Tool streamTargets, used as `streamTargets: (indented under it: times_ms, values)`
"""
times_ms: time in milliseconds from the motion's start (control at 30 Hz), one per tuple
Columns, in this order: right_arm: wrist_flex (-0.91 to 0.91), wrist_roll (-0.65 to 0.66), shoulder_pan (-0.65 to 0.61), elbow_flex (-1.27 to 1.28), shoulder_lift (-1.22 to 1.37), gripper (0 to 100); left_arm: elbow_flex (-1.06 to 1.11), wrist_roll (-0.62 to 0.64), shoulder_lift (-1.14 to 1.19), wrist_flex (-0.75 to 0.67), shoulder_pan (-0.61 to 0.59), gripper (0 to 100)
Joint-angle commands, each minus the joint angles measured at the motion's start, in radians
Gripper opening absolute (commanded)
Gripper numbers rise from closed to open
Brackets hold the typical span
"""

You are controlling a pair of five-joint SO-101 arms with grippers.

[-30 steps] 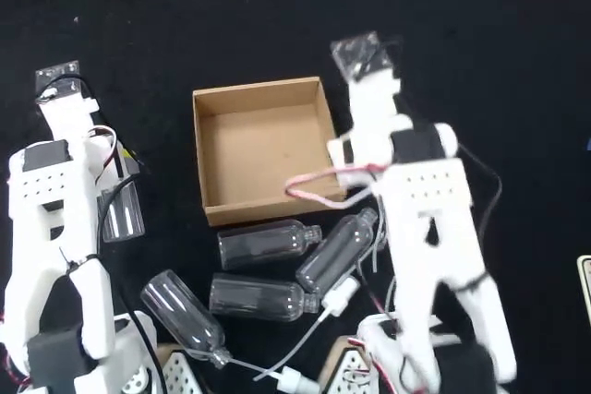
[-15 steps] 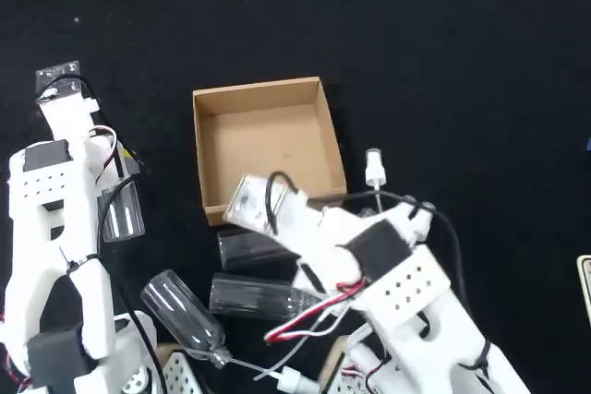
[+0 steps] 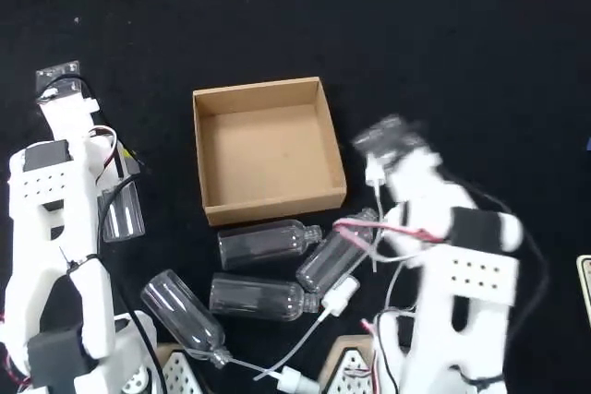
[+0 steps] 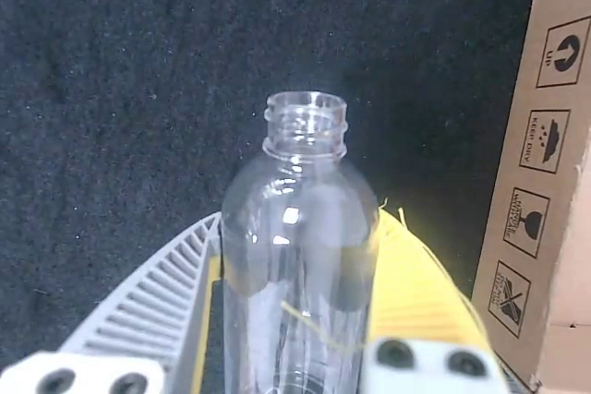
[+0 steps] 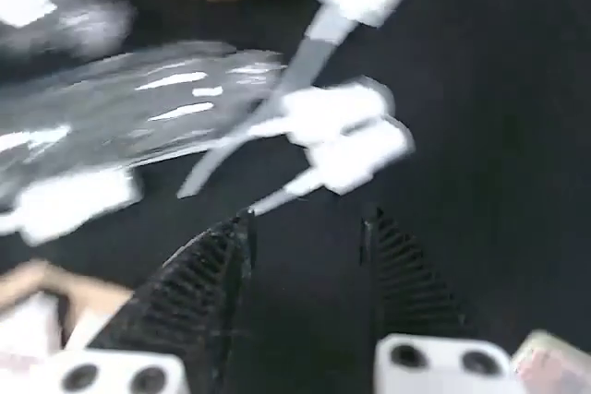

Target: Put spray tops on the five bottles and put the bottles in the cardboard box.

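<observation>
Right wrist view: the right tool (image 5: pixel 309 220) is open and empty, with a spray top (image 5: pixel 346 140) just ahead of its fingertips; blur hides finer detail. In the high view this spray top (image 3: pixel 374 173) lies just beside the box (image 3: pixel 259 89), on its side toward the right edge of the surface (image 3: pixel 480 53). Its head points to the far edge and its tube to the near edge. The right tool (image 3: pixel 388 136) hangs just to the near right of the head, and the top's long axis runs roughly in line with that arm. The left tool (image 4: pixel 303 219) grips an uncapped bottle (image 4: pixel 300 265) near the left edge. The right arm is judged the nearer; closing across the head should suit.
</observation>
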Motion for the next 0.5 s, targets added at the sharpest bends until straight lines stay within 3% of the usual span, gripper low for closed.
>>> streamTargets:
  times_ms: [0, 267, 467]
  values:
    - [-0.087, -0.158, 0.13, -0.064, 0.038, 16.9, -0.013, 0.011, -0.043, -0.009, -0.01, 9]
    - [-0.121, -0.45, 0.19, -0.271, 0.404, 17.4, -0.007, 0.011, -0.043, -0.009, -0.01, 9]
    - [-0.218, -0.506, 0.198, -0.298, 0.631, 17.4, -0.005, 0.011, -0.043, -0.008, -0.01, 9]
